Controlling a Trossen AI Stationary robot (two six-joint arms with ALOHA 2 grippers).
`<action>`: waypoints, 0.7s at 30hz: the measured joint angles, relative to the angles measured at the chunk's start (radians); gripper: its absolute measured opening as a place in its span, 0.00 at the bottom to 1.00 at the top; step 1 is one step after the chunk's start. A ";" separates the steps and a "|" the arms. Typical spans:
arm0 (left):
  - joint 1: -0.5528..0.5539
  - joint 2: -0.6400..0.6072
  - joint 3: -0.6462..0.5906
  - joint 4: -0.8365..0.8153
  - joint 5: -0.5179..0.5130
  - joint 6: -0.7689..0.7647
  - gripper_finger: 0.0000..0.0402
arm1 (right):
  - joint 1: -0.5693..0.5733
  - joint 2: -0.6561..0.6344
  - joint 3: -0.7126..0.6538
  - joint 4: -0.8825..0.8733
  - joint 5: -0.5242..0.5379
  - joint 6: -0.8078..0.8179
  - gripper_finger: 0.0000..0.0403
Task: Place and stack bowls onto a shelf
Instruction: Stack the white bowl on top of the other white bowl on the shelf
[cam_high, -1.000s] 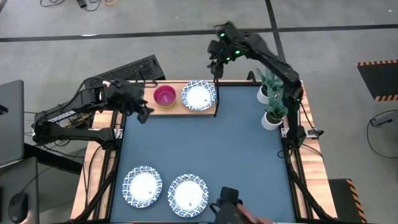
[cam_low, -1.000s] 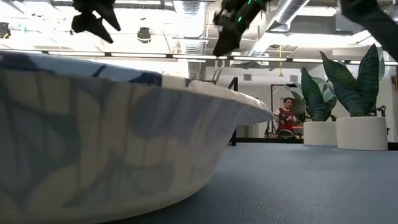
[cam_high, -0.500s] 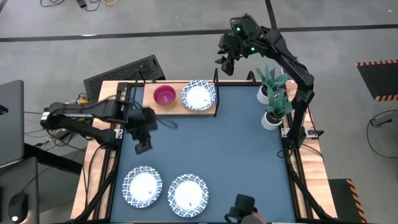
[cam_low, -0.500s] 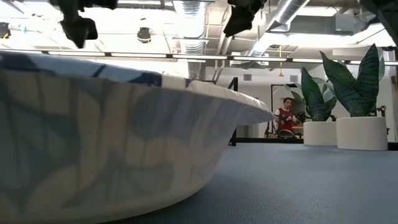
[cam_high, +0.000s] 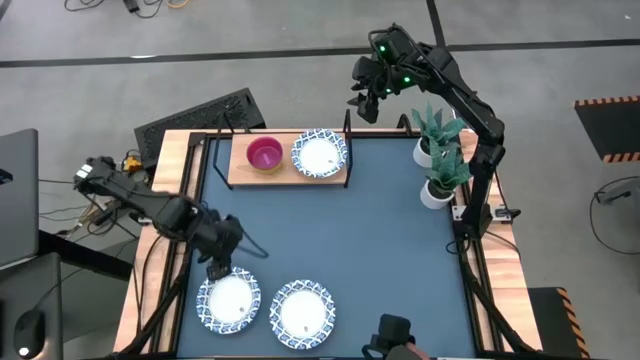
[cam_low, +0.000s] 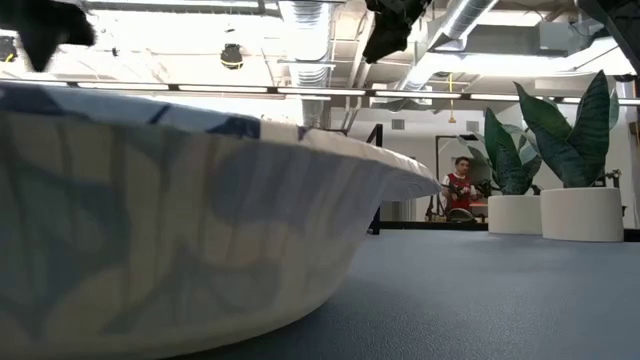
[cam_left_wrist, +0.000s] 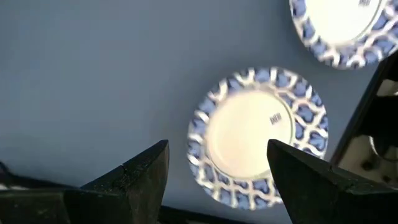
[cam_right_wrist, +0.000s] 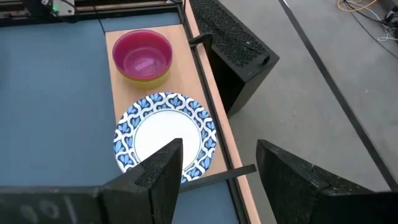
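Observation:
On the wooden shelf (cam_high: 240, 172) at the table's far edge, a magenta bowl (cam_right_wrist: 142, 55) sits nested in a yellow-green bowl (cam_right_wrist: 149, 78). A white bowl with a blue patterned rim (cam_right_wrist: 165, 140) stands beside them. Two more blue-rimmed bowls (cam_high: 229, 301) (cam_high: 303, 313) stand on the blue table top near its front left. My left gripper (cam_high: 217, 270) hangs open, pointing down, above the far rim of the left one (cam_left_wrist: 258, 137). My right gripper (cam_high: 362, 100) is open and raised beyond the shelf's far right corner.
Two plants in white pots (cam_high: 437, 170) stand at the table's right edge. A black box (cam_high: 200, 115) lies beyond the far left corner. The shelf's black wire posts (cam_high: 347, 150) rise at its ends. A person (cam_low: 460, 185) sits far off in the room.
My left gripper has swung from the shelf's left end toward the table's near edge and sunk, tipping to point down over the near-left blue-rimmed bowl. My right gripper has risen a little away from the shelf's right post, then kept still. The bowls have not moved.

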 joint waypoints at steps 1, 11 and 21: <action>-0.027 0.001 -0.017 0.011 0.010 -0.041 0.63 | 0.000 0.000 0.000 0.000 0.000 0.000 0.57; -0.257 0.001 -0.216 0.260 0.096 -0.415 0.60 | 0.000 0.000 0.000 0.003 -0.033 -0.011 0.57; -0.275 0.002 -0.415 0.421 0.088 -0.499 0.31 | 0.000 0.001 0.000 0.004 -0.052 -0.004 0.57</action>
